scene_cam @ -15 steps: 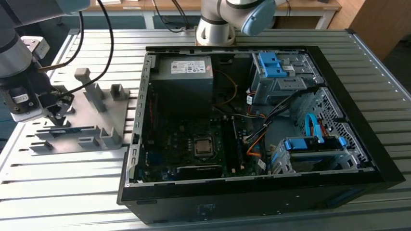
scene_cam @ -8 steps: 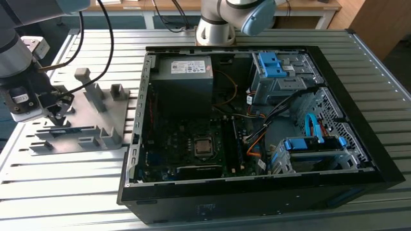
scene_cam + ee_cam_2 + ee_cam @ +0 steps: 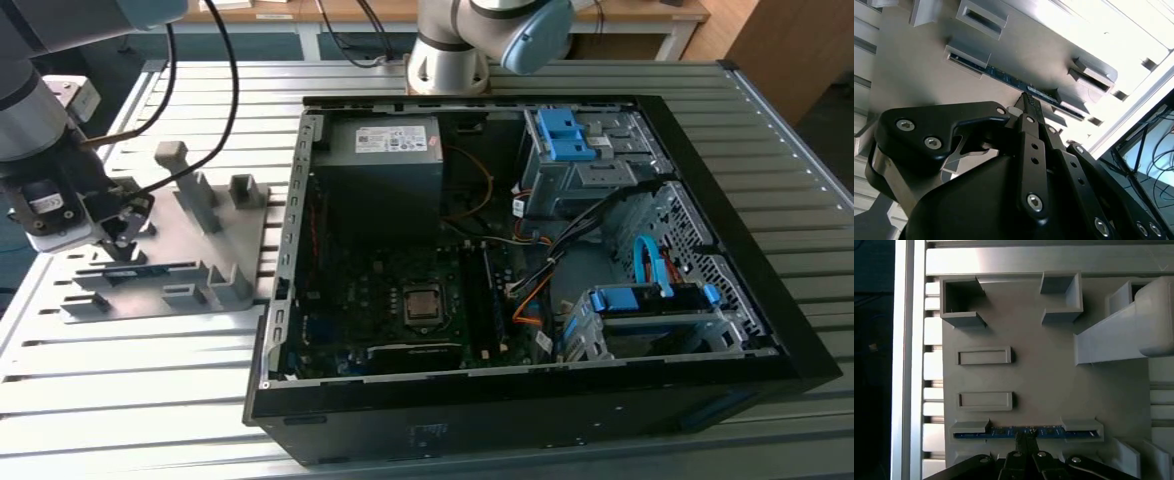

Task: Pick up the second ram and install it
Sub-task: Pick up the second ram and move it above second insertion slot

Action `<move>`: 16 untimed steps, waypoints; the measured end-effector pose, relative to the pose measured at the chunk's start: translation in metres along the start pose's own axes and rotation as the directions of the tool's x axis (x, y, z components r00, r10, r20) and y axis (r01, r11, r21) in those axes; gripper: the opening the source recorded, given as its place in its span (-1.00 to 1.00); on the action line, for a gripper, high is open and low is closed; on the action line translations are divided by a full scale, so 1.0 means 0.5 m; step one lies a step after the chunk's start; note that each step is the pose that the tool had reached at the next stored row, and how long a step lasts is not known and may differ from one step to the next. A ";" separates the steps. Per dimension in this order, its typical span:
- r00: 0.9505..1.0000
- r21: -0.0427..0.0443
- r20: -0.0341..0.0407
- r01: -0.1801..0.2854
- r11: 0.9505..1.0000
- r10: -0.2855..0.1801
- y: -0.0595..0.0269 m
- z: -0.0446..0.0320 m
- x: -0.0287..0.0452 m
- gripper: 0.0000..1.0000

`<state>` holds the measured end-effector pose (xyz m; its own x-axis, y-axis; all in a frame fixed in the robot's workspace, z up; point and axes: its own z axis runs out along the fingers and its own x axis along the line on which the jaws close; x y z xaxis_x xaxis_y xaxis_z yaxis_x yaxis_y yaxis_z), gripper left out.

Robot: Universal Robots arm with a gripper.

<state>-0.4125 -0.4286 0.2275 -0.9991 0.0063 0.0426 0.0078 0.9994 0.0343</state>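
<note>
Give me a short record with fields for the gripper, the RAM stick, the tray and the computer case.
gripper: at the middle of the second ram's long edge
second ram: on edge in the grey tray's two end holders, not yet lifted out
grey tray: on the slatted table, at the exterior view's left of the case
computer case: lying flat, open side up

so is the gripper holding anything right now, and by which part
The gripper looks closed on the second ram, pinching the middle of its long upper edge; the ram sits in the grey tray, not lifted.
</note>
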 end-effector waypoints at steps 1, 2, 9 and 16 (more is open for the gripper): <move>1.000 0.000 0.000 0.011 1.000 -0.011 0.000 0.000 0.000 -0.80; 1.000 0.001 -0.001 0.023 1.000 -0.023 0.000 0.000 0.000 -0.80; 0.993 0.005 -0.004 0.121 0.993 -0.121 0.000 0.000 0.001 -0.80; 0.979 0.008 -0.008 0.204 0.979 -0.204 0.000 0.000 0.001 -0.80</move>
<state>-0.4128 -0.4285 0.2275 -0.9793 -0.1980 0.0425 -0.1966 0.9799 0.0343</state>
